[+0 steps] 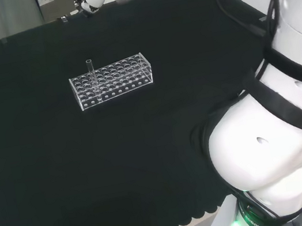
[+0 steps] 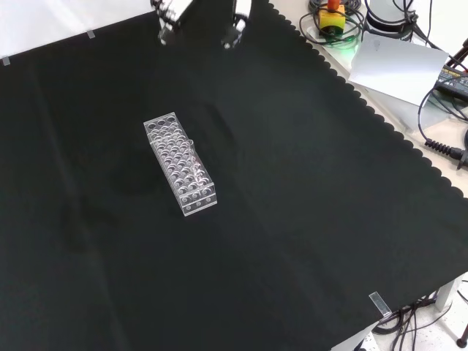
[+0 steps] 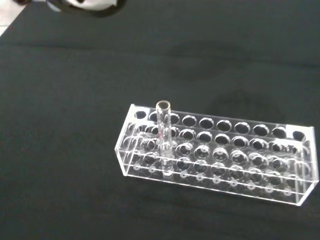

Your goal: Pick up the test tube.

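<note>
Test tube [image 3: 163,135] upright in rack [image 3: 220,155], near its left end in head view, top exposed for grasping; hand open and empty.

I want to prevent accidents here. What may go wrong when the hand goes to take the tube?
1. The test tube is clear and thin, so the fingers could miss it or knock it.
2. It stands upright near one end of the light clear rack; a sideways pull might tip or drag the rack across the cloth.
</note>
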Controlling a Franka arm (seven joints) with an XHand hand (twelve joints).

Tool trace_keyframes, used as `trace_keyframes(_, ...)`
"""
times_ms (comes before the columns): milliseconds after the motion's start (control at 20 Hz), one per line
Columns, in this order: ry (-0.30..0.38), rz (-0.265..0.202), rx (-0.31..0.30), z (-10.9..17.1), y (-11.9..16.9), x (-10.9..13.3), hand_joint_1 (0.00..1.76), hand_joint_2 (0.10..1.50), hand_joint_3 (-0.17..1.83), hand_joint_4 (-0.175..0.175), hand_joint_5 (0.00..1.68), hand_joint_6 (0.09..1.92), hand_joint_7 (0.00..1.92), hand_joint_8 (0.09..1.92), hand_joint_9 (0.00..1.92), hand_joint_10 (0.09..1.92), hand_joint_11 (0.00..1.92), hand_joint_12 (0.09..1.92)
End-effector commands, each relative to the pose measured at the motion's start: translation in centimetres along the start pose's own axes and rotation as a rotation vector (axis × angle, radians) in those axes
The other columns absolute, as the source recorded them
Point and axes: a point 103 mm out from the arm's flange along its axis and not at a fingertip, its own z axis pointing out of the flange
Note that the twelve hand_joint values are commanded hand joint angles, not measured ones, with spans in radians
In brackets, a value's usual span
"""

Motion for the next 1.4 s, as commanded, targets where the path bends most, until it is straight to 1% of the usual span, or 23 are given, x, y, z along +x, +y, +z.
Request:
trace_keyframes(50, 0.002, -0.048, -0.011, 2.0, 3.1, 1.0, 0.83, 0.75, 0.51, -0.152, 0.45, 0.09, 0.53, 0.90, 0.42, 0.89, 0.21, 1.55)
trace_keyframes(150, -0.007, -0.053, 0.000, 2.7, 3.6, 0.9, 0.84, 0.74, 0.51, -0.159, 0.48, 0.09, 0.57, 0.90, 0.46, 0.88, 0.22, 1.55)
trace_keyframes(300, -0.007, -0.069, -0.003, 3.8, 4.2, 1.1, 0.85, 0.74, 0.52, -0.165, 0.51, 0.12, 0.63, 0.90, 0.52, 0.86, 0.24, 1.54)
trace_keyframes(450, -0.019, -0.079, 0.016, 5.1, 4.7, 1.3, 0.86, 0.74, 0.53, -0.169, 0.53, 0.16, 0.69, 0.88, 0.59, 0.83, 0.27, 1.52)
trace_keyframes(650, -0.040, -0.079, 0.062, 6.7, 5.5, 1.6, 0.87, 0.73, 0.54, -0.171, 0.53, 0.20, 0.72, 0.88, 0.62, 0.81, 0.29, 1.51)
trace_keyframes(950, -0.050, -0.081, 0.120, 7.8, 6.8, 1.6, 0.88, 0.72, 0.56, -0.170, 0.48, 0.32, 0.72, 0.89, 0.64, 0.80, 0.30, 1.51)
trace_keyframes(1150, -0.076, -0.088, 0.158, 8.8, 7.9, 1.8, 0.88, 0.72, 0.58, -0.170, 0.45, 0.38, 0.73, 0.89, 0.69, 0.79, 0.36, 1.48)
trace_keyframes(1400, -0.081, -0.086, 0.209, 10.4, 8.9, 1.8, 0.88, 0.71, 0.58, -0.169, 0.45, 0.42, 0.74, 0.90, 0.73, 0.79, 0.40, 1.47)
